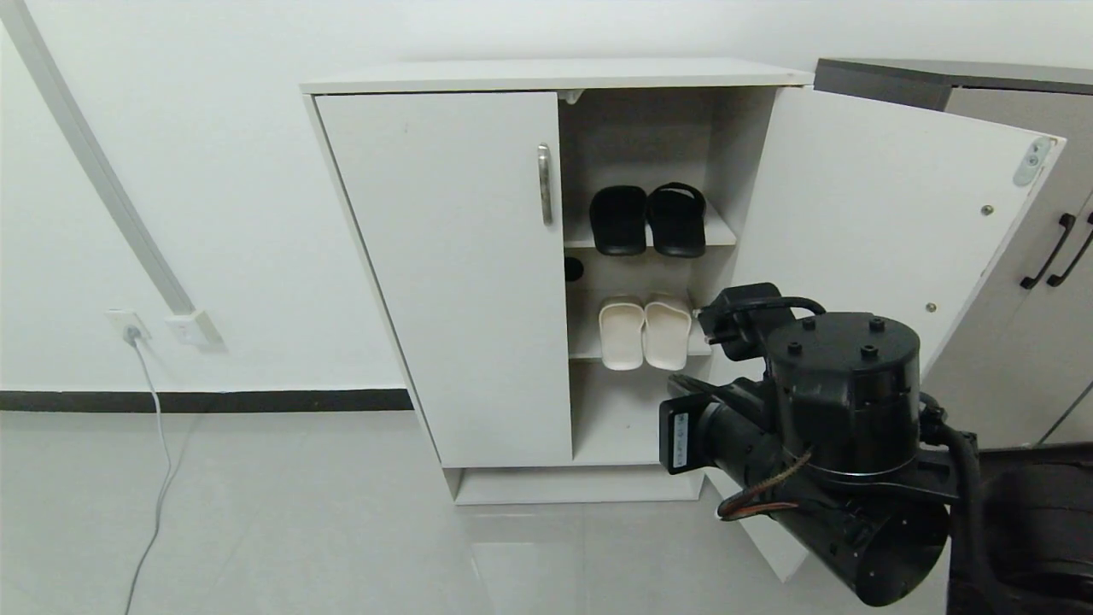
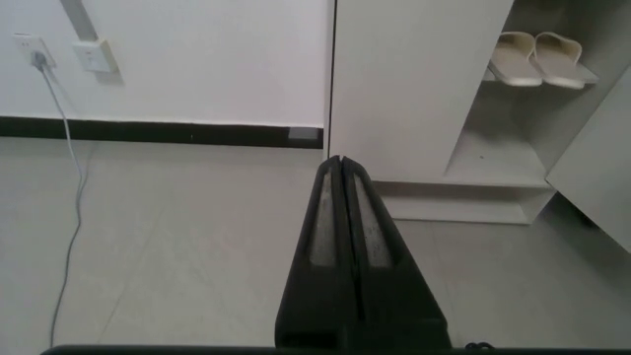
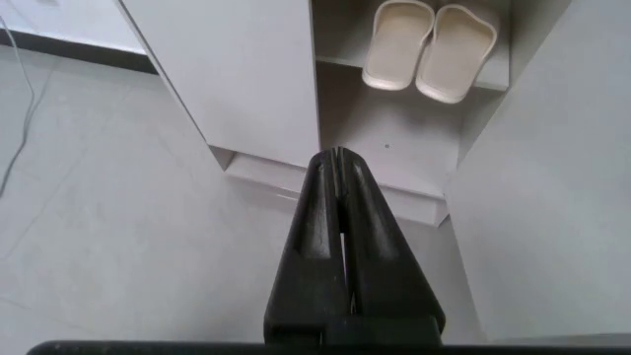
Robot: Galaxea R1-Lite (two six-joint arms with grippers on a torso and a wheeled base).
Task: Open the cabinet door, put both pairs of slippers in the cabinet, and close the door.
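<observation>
The white cabinet (image 1: 444, 282) stands against the wall with its right door (image 1: 862, 222) swung open and its left door shut. Black slippers (image 1: 647, 219) sit on the upper shelf. White slippers (image 1: 644, 331) rest on the middle shelf, also seen as white slippers (image 2: 540, 58) and white slippers (image 3: 429, 46). My right arm is low in front of the open door; its gripper (image 3: 338, 158) is shut and empty, out in front of the cabinet's base. My left gripper (image 2: 339, 166) is shut and empty over the floor, left of the cabinet opening.
A grey cabinet (image 1: 1016, 256) with black handles stands right behind the open door. A wall socket (image 1: 128, 325) with a cable (image 1: 158, 478) trailing over the tiled floor is at the left. Open floor lies in front of the cabinet.
</observation>
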